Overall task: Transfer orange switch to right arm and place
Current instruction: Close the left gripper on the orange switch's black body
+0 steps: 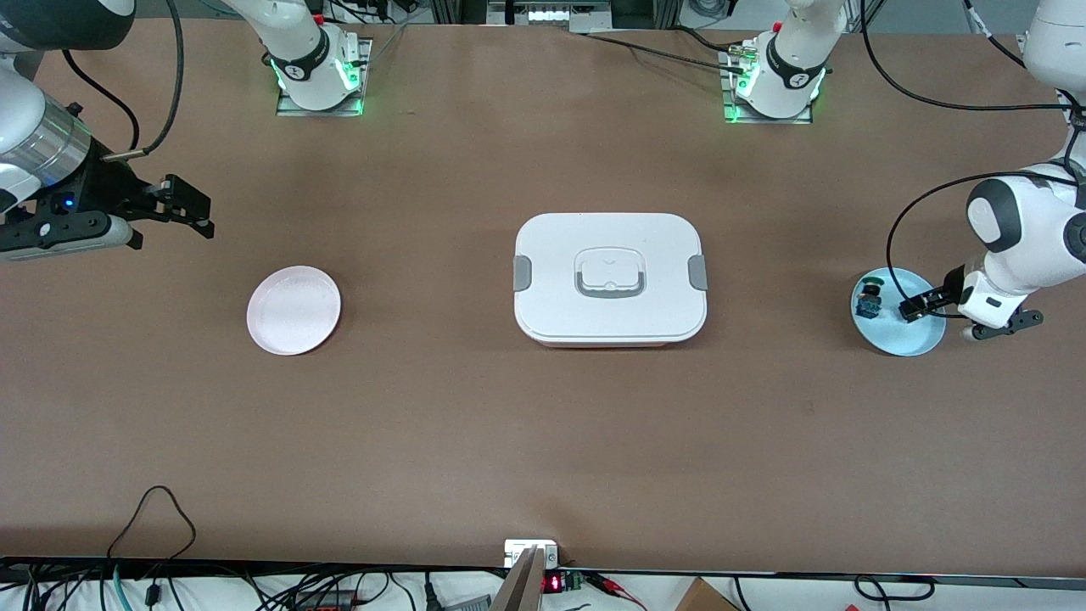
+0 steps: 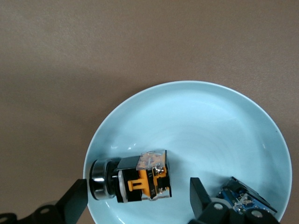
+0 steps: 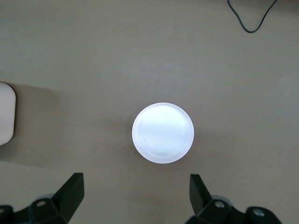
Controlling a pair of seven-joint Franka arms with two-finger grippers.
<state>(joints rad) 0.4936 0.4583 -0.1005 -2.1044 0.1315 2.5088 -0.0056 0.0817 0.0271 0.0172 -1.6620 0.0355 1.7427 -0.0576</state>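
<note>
The orange switch (image 2: 135,179) lies on its side on the light blue plate (image 2: 196,121), its black body, metal ring and orange parts showing. My left gripper (image 2: 138,200) hangs low over this plate (image 1: 901,339), open, with the switch between its fingers (image 2: 77,200); one finger stands close to the metal ring. In the front view the left gripper (image 1: 920,304) covers the switch. My right gripper (image 1: 191,208) waits open and holds nothing, up over the table at the right arm's end, above a pale pink plate (image 3: 162,133).
A dark switch with green and blue parts (image 1: 870,297) sits on the same blue plate (image 2: 243,200). A white lidded box (image 1: 609,276) stands at the table's middle. The pink plate (image 1: 293,310) lies toward the right arm's end.
</note>
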